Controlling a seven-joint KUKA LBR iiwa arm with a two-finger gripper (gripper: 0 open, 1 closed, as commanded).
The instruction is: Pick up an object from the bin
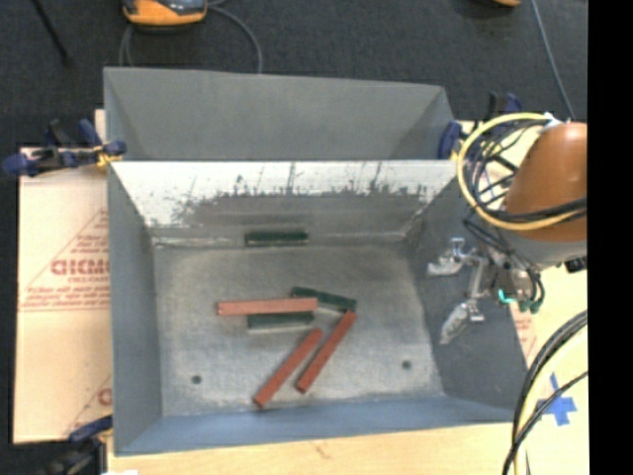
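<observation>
While spread (right side), claw [456,291] over bin [134,305].

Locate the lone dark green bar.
The dark green bar lies against the bin's back wall, behind the heap of bars, left of the hand.

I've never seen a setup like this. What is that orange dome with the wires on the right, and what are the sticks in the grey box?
One camera looks down into a grey metal bin. The orange dome and cables are part of a robot arm reaching in from the right. Its metal two-finger gripper, the machine's hand, is open and holds nothing, over the bin's right sloping wall. On the floor lies a small cluster of flat bars: a pinkish-red bar, two reddish-brown bars lying slantwise side by side, and two dark green bars. A third dark green bar lies alone near the back wall.
</observation>
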